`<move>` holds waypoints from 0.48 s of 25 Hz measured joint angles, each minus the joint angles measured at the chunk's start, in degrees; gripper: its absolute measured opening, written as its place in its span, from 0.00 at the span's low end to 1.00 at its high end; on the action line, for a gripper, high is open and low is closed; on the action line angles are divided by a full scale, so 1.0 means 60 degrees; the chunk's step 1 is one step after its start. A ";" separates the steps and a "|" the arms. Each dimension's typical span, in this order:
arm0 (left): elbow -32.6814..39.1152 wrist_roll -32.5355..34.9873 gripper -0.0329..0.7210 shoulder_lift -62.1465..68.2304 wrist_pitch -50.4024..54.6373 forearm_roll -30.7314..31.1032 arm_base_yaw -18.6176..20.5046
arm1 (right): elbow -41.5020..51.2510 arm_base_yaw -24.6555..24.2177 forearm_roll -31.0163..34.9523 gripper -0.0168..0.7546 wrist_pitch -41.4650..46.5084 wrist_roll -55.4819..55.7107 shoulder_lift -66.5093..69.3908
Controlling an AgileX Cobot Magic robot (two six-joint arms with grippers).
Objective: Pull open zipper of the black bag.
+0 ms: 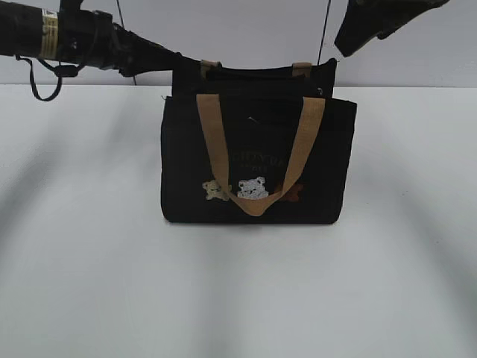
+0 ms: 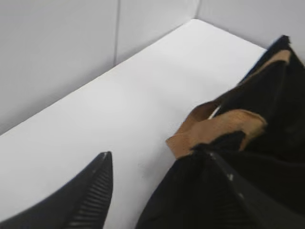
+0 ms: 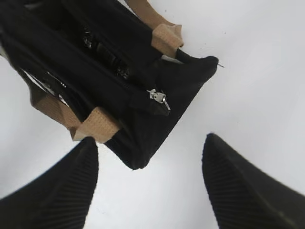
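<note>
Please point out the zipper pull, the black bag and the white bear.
zipper pull (image 3: 157, 97): right wrist view, on its silver metal piece.
black bag (image 1: 182, 160): exterior view, on its front panel.
white bear (image 1: 253, 188): exterior view, on its body.

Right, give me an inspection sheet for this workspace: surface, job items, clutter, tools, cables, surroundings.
Surface: white table, bare apart from the bag.
Job's things: black bag stands upright mid-table, tan handles draped over its front. Zipper: silver pull sits at the bag's end nearest the right tool; top looks parted along its length.
Clutter: nothing seen.
Grippers: left tool open beside the bag's end, one finger against the fabric, nothing gripped. Right tool open above the bag's other end, holding nothing.
Cables: black loop hangs from the left arm; thin cord drops at the back.
Surroundings: plain pale wall panels.
</note>
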 joint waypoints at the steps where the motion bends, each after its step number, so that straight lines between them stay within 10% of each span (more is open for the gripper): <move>1: 0.0000 -0.0452 0.63 -0.0152 0.0384 0.0243 0.0000 | 0.0000 0.0000 0.0000 0.69 0.0000 0.0223 -0.0079; 12: 0.0000 -0.5203 0.71 -0.1612 0.6229 0.0703 0.0012 | 0.0000 0.0000 -0.1278 0.69 -0.0049 0.2280 -0.0773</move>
